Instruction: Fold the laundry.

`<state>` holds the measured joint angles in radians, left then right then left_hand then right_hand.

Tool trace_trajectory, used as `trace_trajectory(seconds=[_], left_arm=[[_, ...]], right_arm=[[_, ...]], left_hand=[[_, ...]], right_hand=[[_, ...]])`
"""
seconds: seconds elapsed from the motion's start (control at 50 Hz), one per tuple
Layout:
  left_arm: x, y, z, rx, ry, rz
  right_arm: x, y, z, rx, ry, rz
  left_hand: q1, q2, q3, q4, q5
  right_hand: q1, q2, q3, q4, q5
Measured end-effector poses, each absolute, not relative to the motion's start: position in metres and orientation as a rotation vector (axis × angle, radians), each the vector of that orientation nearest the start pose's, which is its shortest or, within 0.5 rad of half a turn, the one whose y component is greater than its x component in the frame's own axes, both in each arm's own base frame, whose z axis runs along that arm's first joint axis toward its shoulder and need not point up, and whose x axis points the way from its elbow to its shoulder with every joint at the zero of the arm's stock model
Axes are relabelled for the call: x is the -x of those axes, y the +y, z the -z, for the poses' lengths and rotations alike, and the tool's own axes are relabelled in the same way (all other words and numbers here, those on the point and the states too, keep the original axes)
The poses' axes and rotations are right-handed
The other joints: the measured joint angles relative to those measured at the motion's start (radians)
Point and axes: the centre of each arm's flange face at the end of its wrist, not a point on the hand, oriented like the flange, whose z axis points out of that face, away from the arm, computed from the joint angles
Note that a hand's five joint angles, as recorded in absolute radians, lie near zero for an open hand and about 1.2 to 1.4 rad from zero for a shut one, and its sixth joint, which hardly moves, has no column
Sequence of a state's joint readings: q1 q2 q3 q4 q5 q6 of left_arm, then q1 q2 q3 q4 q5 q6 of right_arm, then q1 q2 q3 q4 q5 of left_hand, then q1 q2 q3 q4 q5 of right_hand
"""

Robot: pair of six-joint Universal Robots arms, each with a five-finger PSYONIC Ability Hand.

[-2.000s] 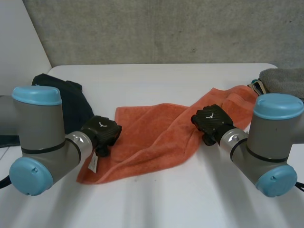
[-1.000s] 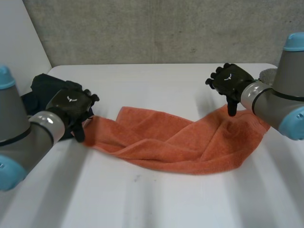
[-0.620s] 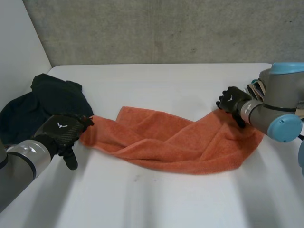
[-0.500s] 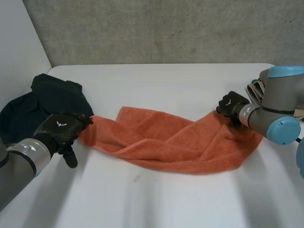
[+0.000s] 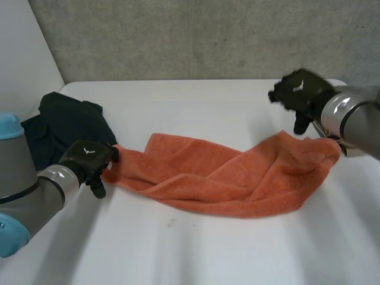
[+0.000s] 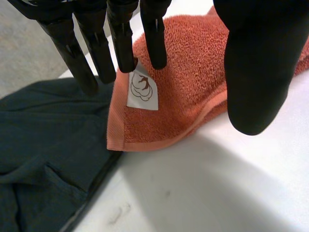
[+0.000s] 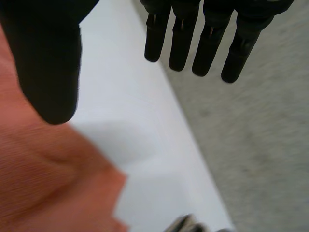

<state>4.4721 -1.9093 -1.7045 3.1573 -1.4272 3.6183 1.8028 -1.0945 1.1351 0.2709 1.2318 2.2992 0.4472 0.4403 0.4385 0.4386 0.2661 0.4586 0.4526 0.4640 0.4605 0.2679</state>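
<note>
My left hand [image 5: 89, 161] hovers spread over the tagged corner of the towel [image 5: 225, 178]. My right hand [image 5: 300, 94], spread too, hangs above its opposite end. I'd pinch both corners squarely first.

Towel [image 5: 225, 178] plain orange w/ white tag [image 6: 143, 89], brown logo; garment [image 5: 68, 122] dark blue-grey; table [image 5: 178, 249] white.

A bare robotics lab or test room: a plain white table [image 5: 196, 101] with a rough concrete wall [image 5: 196, 35] just behind it, and the left arm [image 5: 18, 178] and right arm [image 5: 356, 122] reaching over it.
</note>
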Motion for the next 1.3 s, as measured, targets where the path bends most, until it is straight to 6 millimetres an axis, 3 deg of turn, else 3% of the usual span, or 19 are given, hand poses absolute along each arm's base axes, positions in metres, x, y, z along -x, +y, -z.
trace_trajectory(seconds=[0.2,0.4,0.62,0.76,0.84,0.98,1.08,1.2,1.3], left_arm=[[0.220,-0.276,-0.149,-1.092,2.509,1.622],[0.228,-0.289,-0.137,-1.113,2.480,1.664],[0.243,-0.306,-0.131,-1.129,2.404,1.749],[0.249,-0.313,-0.126,-1.144,2.405,1.747],[0.251,-0.315,-0.126,-1.150,2.406,1.745],[0.253,-0.307,-0.148,-1.149,2.394,1.763],[0.247,-0.288,-0.186,-1.121,2.350,1.833],[0.241,-0.272,-0.210,-1.097,2.305,1.912],[0.238,-0.263,-0.199,-1.132,2.344,1.887]], right_arm=[[-0.244,-0.318,-0.213,1.607,2.158,1.724],[-0.241,-0.314,-0.196,1.566,2.175,1.709],[-0.233,-0.311,-0.181,1.554,2.209,1.678],[-0.226,-0.313,-0.179,1.535,2.230,1.676],[-0.223,-0.317,-0.181,1.518,2.237,1.696],[-0.221,-0.324,-0.195,1.491,2.227,1.746],[-0.228,-0.326,-0.211,1.486,2.193,1.743],[-0.242,-0.319,-0.221,1.490,2.152,1.661],[-0.254,-0.308,-0.219,1.491,2.132,1.580]], left_hand=[[0.141,0.143,0.142,0.147,0.143],[0.078,0.079,0.083,0.073,0.065],[0.216,0.214,0.197,0.217,0.211],[0.370,0.370,0.364,0.365,0.358],[0.717,0.711,0.708,0.709,0.699],[0.719,0.751,0.749,0.760,0.725],[0.719,0.751,0.749,0.760,0.725],[0.719,0.751,0.749,0.760,0.725],[0.262,0.300,0.306,0.309,0.310]], right_hand=[[-0.053,-0.044,-0.062,-0.073,-0.083],[-0.053,-0.044,-0.062,-0.073,-0.083],[-0.053,-0.044,-0.062,-0.073,-0.083],[-0.053,-0.044,-0.062,-0.073,-0.083],[-0.053,-0.044,-0.062,-0.073,-0.083],[-0.053,-0.044,-0.062,-0.073,-0.091],[-0.053,-0.044,-0.062,-0.073,-0.093],[-0.053,-0.044,-0.062,-0.073,-0.094],[-0.053,-0.044,-0.062,-0.073,-0.094]])
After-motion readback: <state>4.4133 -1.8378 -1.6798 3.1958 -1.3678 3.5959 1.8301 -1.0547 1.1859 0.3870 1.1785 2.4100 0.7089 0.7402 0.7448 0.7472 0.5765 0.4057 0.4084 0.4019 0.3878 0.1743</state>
